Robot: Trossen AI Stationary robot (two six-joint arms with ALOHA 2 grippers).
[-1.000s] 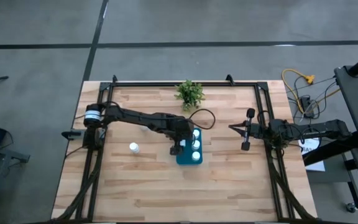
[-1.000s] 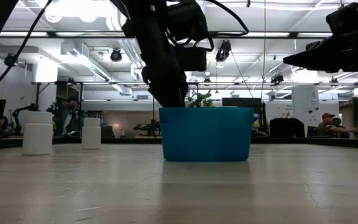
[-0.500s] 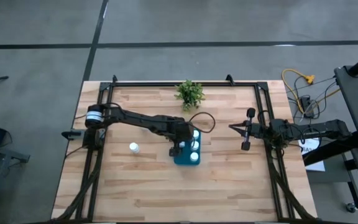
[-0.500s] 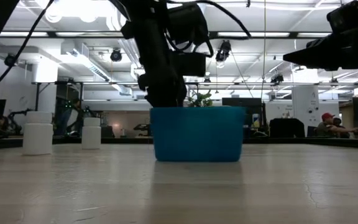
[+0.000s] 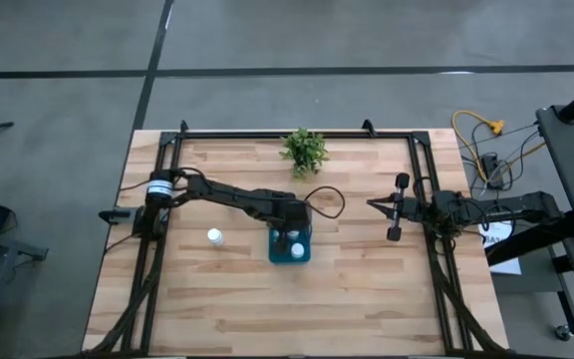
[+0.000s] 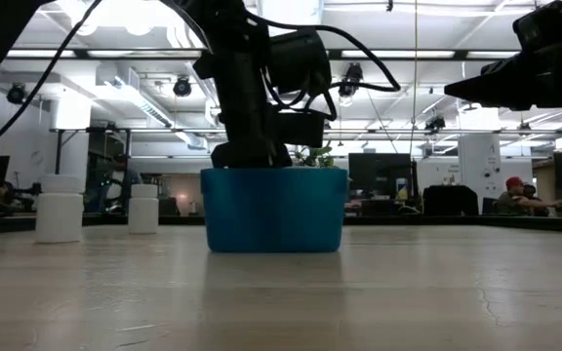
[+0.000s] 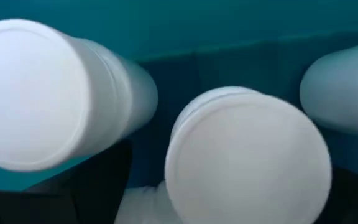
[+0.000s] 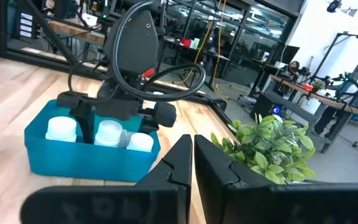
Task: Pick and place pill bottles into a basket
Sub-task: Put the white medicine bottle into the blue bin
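The teal basket (image 5: 290, 245) stands on the table's middle, with three white pill bottles (image 8: 109, 132) upright inside it. My left gripper (image 5: 289, 235) reaches down into it, open. Its dark fingers (image 7: 98, 183) stand on either side of one bottle's cap (image 7: 247, 158), with other bottles (image 7: 42, 102) beside it. Two more pill bottles (image 6: 60, 208) (image 6: 143, 209) rest on their bases on the table, left of the basket. My right gripper (image 5: 399, 207) waits shut above the table's right part, holding nothing. My left gripper comes from above, pointing steeply down into the basket. Its open fingers stand astride an upright bottle's top (image 7: 247, 158). The bottles and the basket's wall (image 6: 273, 210) hide the fingertips, so I cannot tell whether they touch the bottle or the basket.
A small green potted plant (image 5: 304, 150) stands at the far edge, behind the basket. A black frame (image 5: 297, 133) runs along the table's far and side edges. Bare wood lies near the front edge (image 5: 297, 309).
The basket has slid upright along the table toward its left edge, with the bottles still inside. My left gripper has sunk lower into it, staying open.
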